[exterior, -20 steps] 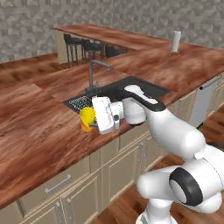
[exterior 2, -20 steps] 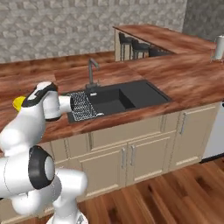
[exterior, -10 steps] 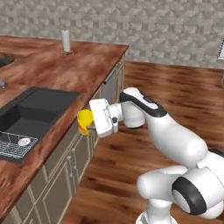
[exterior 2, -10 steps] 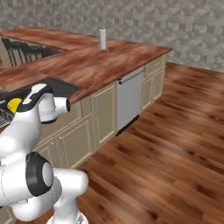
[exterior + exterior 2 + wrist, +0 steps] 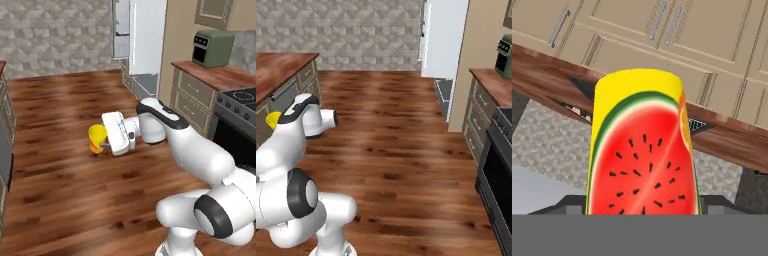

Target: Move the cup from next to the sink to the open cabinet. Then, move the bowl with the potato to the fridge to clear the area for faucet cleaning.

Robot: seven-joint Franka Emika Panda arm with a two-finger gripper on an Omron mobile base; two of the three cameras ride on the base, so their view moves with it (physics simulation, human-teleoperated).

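No writing or brand reads anywhere; the only marking is the watermelon-slice print, red flesh with black seeds and a green rind, on the cup (image 5: 643, 145), with an orange patch at its edge. The 1 cup is a smooth, glossy yellow cylinder. It sits in the pincer (image 5: 103, 144), whose jaws are closed on it, holding it out from the white, square-edged hand above the plank wood floor (image 5: 65, 190). In the right base view a yellow sliver of the cup (image 5: 273, 118) peeks beside the arm. Beyond the pincer stands the fridge (image 5: 142, 37), pale grey and flat-sided. In the hand view, beyond the cup run a wood-grain counter (image 5: 542, 75) and beige panelled cabinets (image 5: 712, 35) with 3 metal bar handles.
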